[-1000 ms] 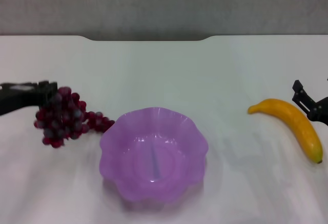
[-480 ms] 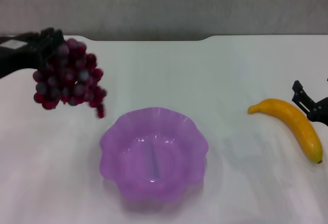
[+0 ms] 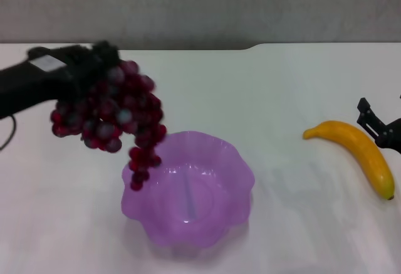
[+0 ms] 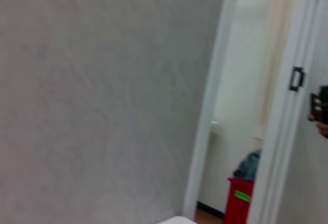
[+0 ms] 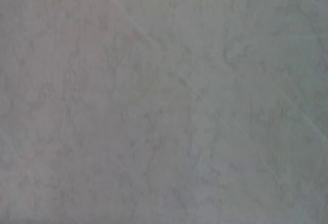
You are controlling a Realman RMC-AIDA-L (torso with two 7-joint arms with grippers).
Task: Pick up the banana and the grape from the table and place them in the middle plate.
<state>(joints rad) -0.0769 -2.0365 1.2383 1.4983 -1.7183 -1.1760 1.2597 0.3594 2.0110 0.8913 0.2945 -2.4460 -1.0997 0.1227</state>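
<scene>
The grape (image 3: 109,114) is carried clear of the table (image 3: 294,86) by the left gripper (image 3: 94,57), which is clamped on the top of the bunch at about 10 o'clock from the middle plate (image 3: 213,186). The fingers themselves are largely hidden among the upper berries, so their exact spread cannot be read; they are judged closed on the stem end, since the whole bunch hangs from them. The lower tail of the bunch dangles over the plate's rim at its 10 o'clock edge, while most of the berries are held outside the rim.

The main risk is judged to be an early release: with the bulk of the bunch outside the bowl, the grape could be dropped onto the rim, slide off onto the table, or tip the light plate. A swinging tail could also be caught on the scalloped edge and drag the plate. A loose hold on 1 thin stem could let the bunch slip.

The banana (image 3: 358,155) lies on the table at 3 o'clock from the plate, well apart from it. The right gripper (image 3: 379,126) is parked just beside it; its fingers are apart.
</scene>
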